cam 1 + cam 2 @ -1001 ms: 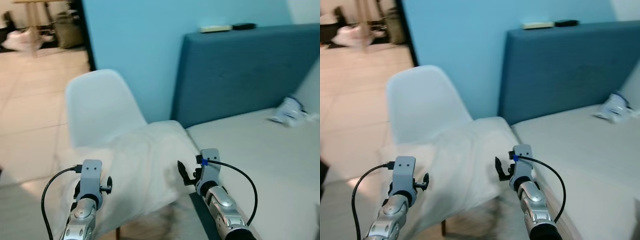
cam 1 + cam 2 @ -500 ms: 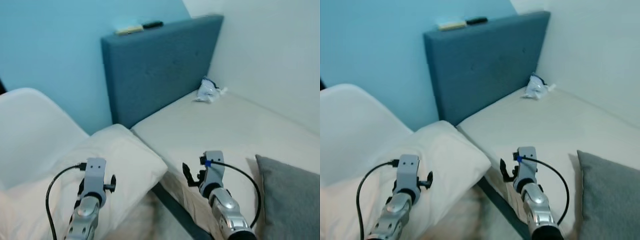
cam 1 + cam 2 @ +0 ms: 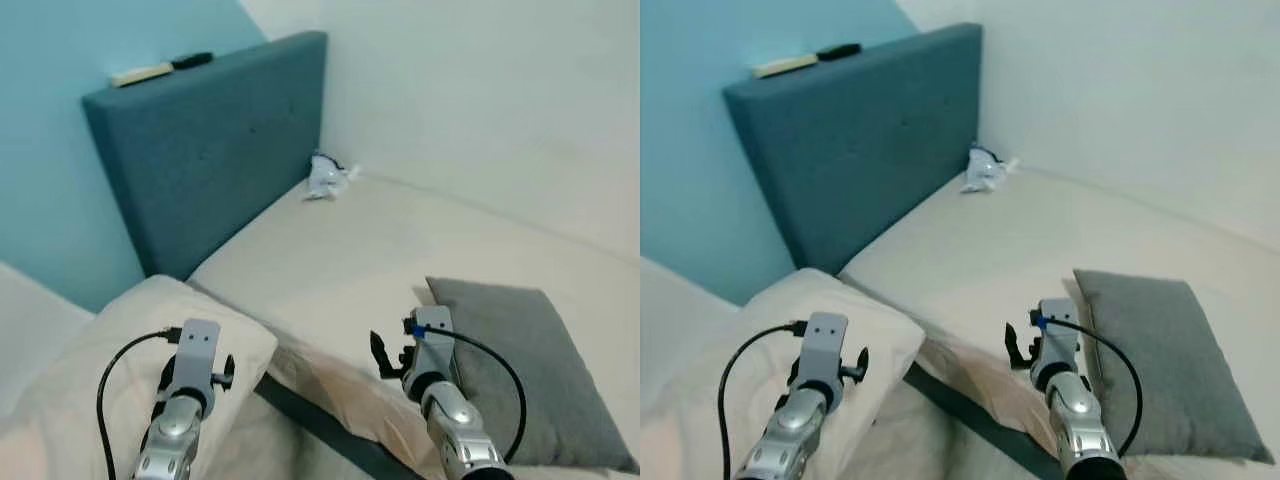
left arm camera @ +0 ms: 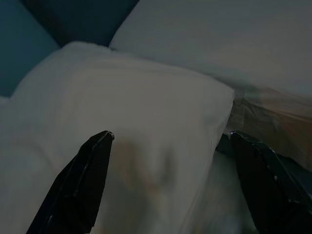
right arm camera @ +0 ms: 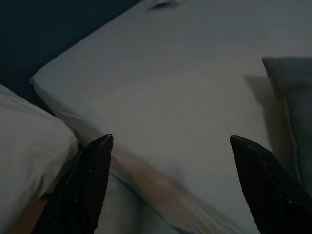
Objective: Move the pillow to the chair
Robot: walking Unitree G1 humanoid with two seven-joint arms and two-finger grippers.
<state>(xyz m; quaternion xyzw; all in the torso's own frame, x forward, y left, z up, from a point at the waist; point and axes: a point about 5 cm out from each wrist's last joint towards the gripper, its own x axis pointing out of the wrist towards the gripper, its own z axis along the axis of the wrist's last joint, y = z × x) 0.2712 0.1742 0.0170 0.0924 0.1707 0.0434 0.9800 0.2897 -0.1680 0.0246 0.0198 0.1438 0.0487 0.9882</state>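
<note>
In the left eye view the chair [image 3: 25, 300] is cut off at the frame edge, only a pale sliver showing. The white pillow [image 3: 120, 370] lies on it, under and ahead of the left gripper [image 3: 195, 372]. The right gripper [image 3: 395, 355] hangs over the edge of the bed [image 3: 370, 250], a grey cushion [image 3: 525, 370] just beside it.

In the right eye view a crumpled white thing [image 3: 985, 170], too small to identify, lies by the blue headboard [image 3: 860, 130], whose top carries two small flat objects.

The left wrist view is dim: spread fingers [image 4: 78, 185] frame the pillow's corner, touching nothing.

In the right wrist view, fingers [image 5: 83, 185] spread wide over the mattress hold nothing.
</note>
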